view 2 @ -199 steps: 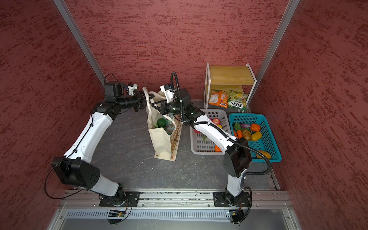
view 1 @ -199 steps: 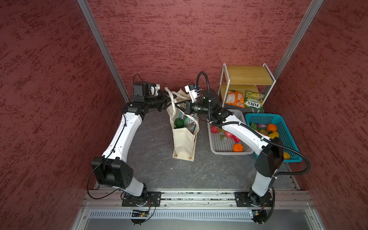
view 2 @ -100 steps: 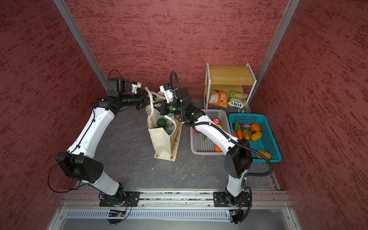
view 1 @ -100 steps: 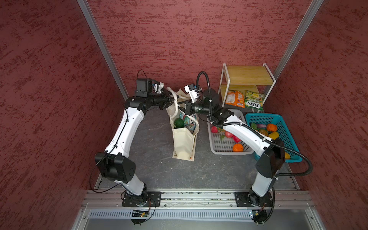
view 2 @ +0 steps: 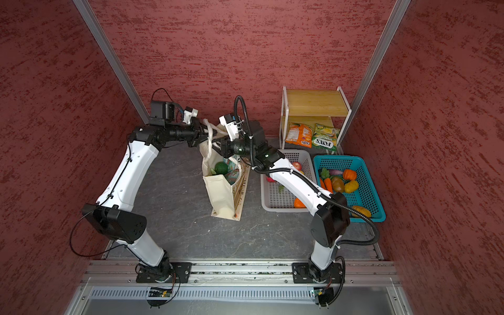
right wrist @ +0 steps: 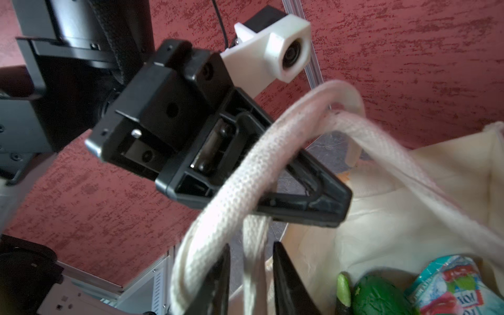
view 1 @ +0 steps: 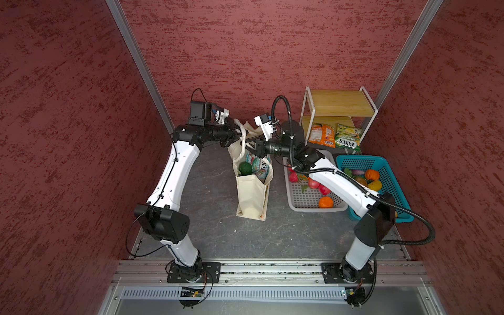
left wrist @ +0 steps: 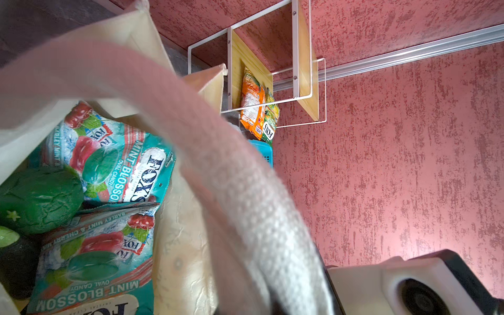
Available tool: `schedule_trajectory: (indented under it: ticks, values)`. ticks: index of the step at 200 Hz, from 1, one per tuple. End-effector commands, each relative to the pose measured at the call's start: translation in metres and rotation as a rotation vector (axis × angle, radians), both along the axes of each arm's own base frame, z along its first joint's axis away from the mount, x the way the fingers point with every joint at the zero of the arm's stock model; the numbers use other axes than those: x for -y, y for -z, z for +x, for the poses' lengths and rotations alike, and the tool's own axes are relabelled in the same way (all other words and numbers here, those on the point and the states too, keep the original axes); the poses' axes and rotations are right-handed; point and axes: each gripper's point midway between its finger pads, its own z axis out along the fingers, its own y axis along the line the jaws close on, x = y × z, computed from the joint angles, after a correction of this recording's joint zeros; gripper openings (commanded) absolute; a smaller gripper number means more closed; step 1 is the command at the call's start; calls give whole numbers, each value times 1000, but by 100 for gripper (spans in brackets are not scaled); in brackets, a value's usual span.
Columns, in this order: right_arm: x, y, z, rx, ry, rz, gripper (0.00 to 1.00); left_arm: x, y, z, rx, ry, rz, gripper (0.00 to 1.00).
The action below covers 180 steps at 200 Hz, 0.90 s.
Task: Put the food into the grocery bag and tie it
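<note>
**Grocery bag being held by its strap**

The grocery bag (view 1: 252, 191) is standing upright on the surface (view 1: 212, 196) in both top views. Only the right wrist view is showing the left gripper (right wrist: 327, 201) clamping the strap handle (right wrist: 245, 174), and the right gripper (right wrist: 251, 244) gaping around a hanging strand.

1. Top views: stereo pair, high over the front rail (view 1: 272, 268), facing down and toward the back wall (view 1: 259, 54); both take in the whole cell.
2. Left wrist view: close range, facing across the grocery bag (left wrist: 185, 259) mouth toward the shelf rack (left wrist: 305, 68); a strap handle (left wrist: 245, 191) blurs against the lens.
3. Right wrist view: close range, facing the left gripper (right wrist: 336, 208) and the bag's mouth.
4. Shared by both wrist views: dark green vegetable (left wrist: 41, 199) in the bag.
</note>
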Motion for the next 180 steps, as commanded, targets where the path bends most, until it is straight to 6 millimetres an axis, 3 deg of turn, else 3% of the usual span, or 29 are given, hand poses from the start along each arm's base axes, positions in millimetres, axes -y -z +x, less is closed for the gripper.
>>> schedule_trajectory:
  ticks: [1, 34, 63, 86, 110, 180]
  values:
    - [31, -27, -4, 84, 70, -13, 47, 3, -10, 1, 36, 30, -10, 0]
    - [74, -33, 10, 85, 150, -29, 50, 6, -19, 5, 49, 44, -49, 0]
    - [94, -19, 27, 65, 164, -39, 36, 12, -24, 7, 55, 71, -97, 0]
    - [84, -3, 31, 67, 103, -54, 22, 17, -32, 9, 66, 99, -142, 0]
    - [73, 18, 34, 73, 53, -54, 17, 22, -41, 11, 73, 120, -193, 0]
    - [28, 38, 10, 132, -157, -9, 16, 27, -40, 15, 63, 141, -239, 0]
